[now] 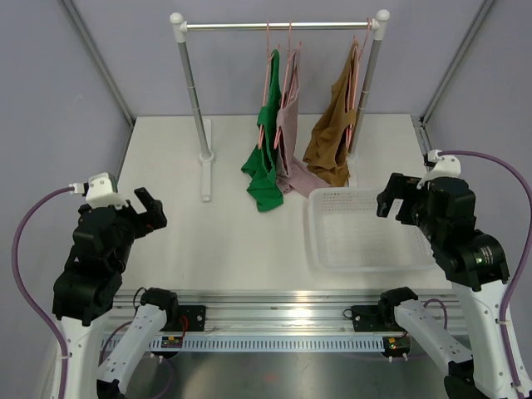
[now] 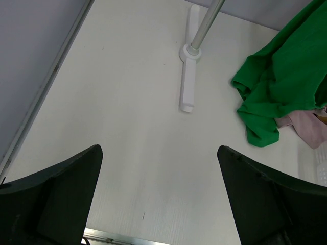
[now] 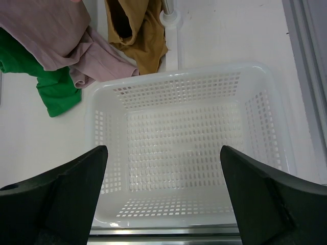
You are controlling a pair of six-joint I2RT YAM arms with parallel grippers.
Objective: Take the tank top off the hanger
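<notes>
Three tank tops hang on pink hangers from a rail [image 1: 274, 26]: a green one [image 1: 264, 158], a mauve one [image 1: 291, 133] and a brown one [image 1: 331, 137]. Their hems trail on the table. The green top also shows in the left wrist view [image 2: 286, 81], and the mauve [image 3: 61, 30] and brown [image 3: 138, 30] tops in the right wrist view. My left gripper [image 1: 148, 212] is open and empty, raised at the table's left, far from the clothes. My right gripper [image 1: 397, 199] is open and empty above the white basket [image 1: 320, 249].
The rack stands on two white feet, the left one [image 2: 188, 76] at the table's back left and the right one [image 3: 171, 30] just behind the basket [image 3: 110, 92]. Grey walls enclose the table on three sides. A metal rail runs along the near edge.
</notes>
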